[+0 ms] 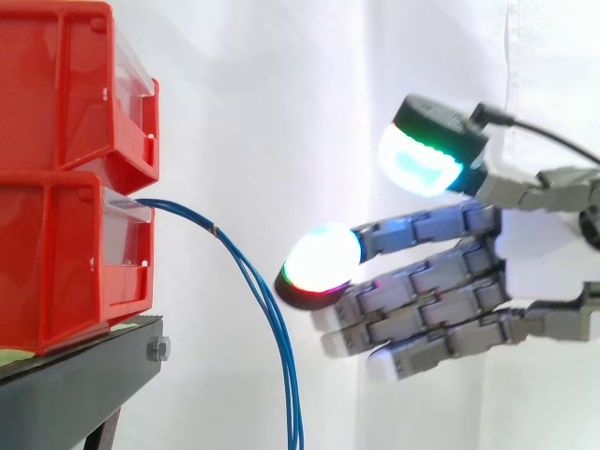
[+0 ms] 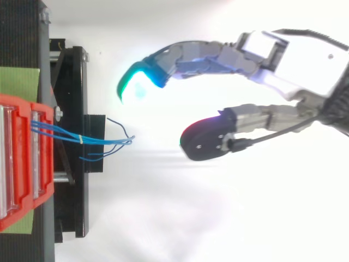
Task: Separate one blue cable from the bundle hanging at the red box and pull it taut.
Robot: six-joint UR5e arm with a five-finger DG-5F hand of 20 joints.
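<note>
Side view: my hand right of cables, fingers straight, touching nothing; cables hang from lower bin. Top view: cables fan past stand, thumb wide apart from fingers.

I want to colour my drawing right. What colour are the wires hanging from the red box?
The wires are blue, clearest in the side view.

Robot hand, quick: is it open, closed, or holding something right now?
Robot hand: open, fingers relaxed, holding nothing; the blue cables hang apart from it.
</note>
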